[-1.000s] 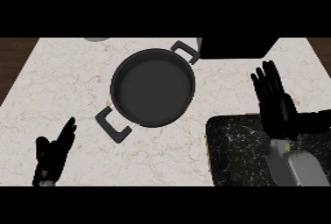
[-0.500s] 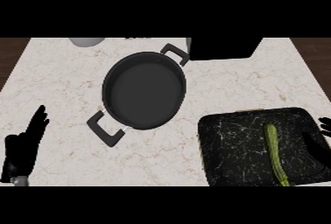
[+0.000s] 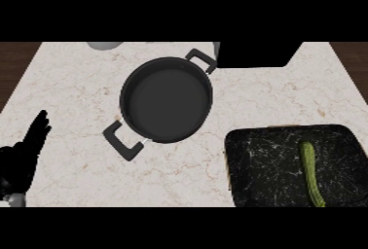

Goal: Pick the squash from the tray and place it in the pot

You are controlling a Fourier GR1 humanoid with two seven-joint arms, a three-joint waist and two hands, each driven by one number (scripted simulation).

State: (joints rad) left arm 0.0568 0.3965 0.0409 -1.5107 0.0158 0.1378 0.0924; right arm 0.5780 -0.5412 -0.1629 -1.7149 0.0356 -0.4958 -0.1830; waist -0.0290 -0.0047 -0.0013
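- The left hand, black, shows at the lower left edge of the head view, its fingers straight and pointing up over the pale marbled stone counter; it is open, holds nothing and is at rest.
- The right hand appears nowhere in the view.
- The long, thin green squash lies in the black, white-veined square tray at the lower right, running roughly top to bottom in the tray's right half (its lower end reaches the bottom of the visible scene).
- The round dark grey pot with two black loop handles stands on the counter near the middle, up and to the left of the tray and apart from it; its inside is bare.
- A black box-like thing sits at the counter's far edge, just beside the pot's upper handle.
- A small grey rounded object shows at the far edge, upper left.
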